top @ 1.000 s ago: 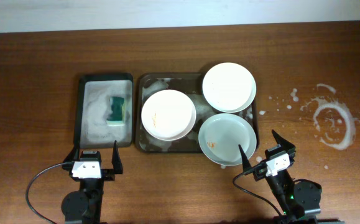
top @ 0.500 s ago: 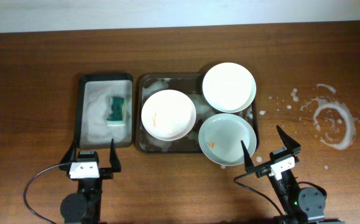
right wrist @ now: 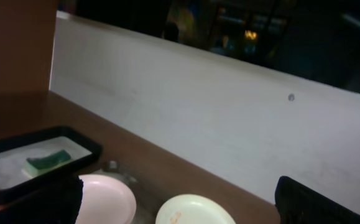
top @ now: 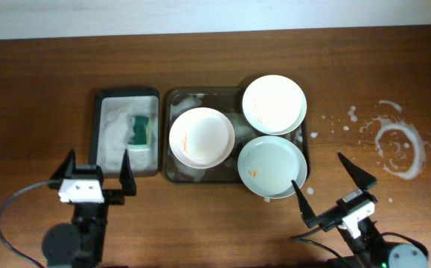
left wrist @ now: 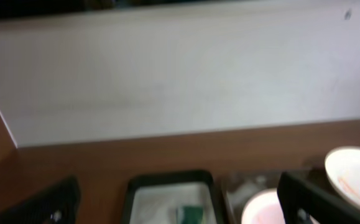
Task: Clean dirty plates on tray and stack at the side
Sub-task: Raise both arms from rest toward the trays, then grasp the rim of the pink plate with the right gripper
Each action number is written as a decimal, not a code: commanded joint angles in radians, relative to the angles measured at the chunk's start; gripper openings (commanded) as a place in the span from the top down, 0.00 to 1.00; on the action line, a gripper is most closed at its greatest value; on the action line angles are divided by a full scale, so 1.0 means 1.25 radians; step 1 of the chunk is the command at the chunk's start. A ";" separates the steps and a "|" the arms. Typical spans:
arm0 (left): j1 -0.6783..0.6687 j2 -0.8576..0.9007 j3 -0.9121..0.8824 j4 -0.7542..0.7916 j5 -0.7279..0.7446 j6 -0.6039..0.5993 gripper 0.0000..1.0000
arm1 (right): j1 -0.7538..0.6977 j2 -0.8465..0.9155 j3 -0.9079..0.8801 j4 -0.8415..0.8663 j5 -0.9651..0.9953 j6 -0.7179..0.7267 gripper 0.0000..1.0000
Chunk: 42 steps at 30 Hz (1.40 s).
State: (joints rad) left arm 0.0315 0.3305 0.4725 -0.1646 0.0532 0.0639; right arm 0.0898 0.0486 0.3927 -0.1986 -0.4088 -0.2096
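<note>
Both arms now stand wider apart than a second ago: the left pincer (top: 98,153) is further left and the right pincer (top: 316,168) further right, both released and empty. Beyond them, three plates (top: 202,137) lie on the tray (top: 164,134). I think the left one should first take the green sponge (top: 140,129) squarely.

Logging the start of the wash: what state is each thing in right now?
Tray: foamy, holds three plates.
Left plate: on tray, orange specks.
Far right plate: on tray, faint specks.
Near right plate: on tray, specked, overhanging near rim.
Sponge: lying in sudsy side tray.
Left claw: open, empty.
Right claw: open, empty.
</note>
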 commanded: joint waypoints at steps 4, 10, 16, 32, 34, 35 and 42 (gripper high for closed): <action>0.005 0.236 0.269 -0.149 0.019 0.016 0.01 | 0.006 0.184 0.164 -0.046 -0.085 0.007 0.02; 0.005 0.441 0.494 -0.382 0.033 0.016 0.01 | 0.007 0.488 0.419 -0.250 -0.153 0.007 0.02; 0.005 0.677 0.710 -0.585 0.114 0.017 0.01 | 0.037 0.884 0.833 -0.666 -0.172 0.010 0.02; 0.005 0.804 0.739 -0.596 0.071 0.016 0.01 | 0.164 1.493 0.987 -0.625 -0.094 0.221 0.02; 0.005 0.806 0.739 -0.596 0.071 0.016 0.01 | 0.208 1.527 0.987 -0.600 0.084 0.365 0.08; 0.005 0.811 0.739 -0.597 0.071 0.016 0.02 | 0.229 1.542 0.987 -0.588 0.136 0.410 0.14; 0.005 0.887 0.739 -0.597 0.070 -0.009 0.16 | 0.279 1.617 0.987 -0.522 0.199 0.453 0.22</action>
State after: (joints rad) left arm 0.0315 1.3987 1.3769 -0.9123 0.1459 0.0704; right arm 0.4358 2.0377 1.6135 -0.8612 -0.2073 0.3279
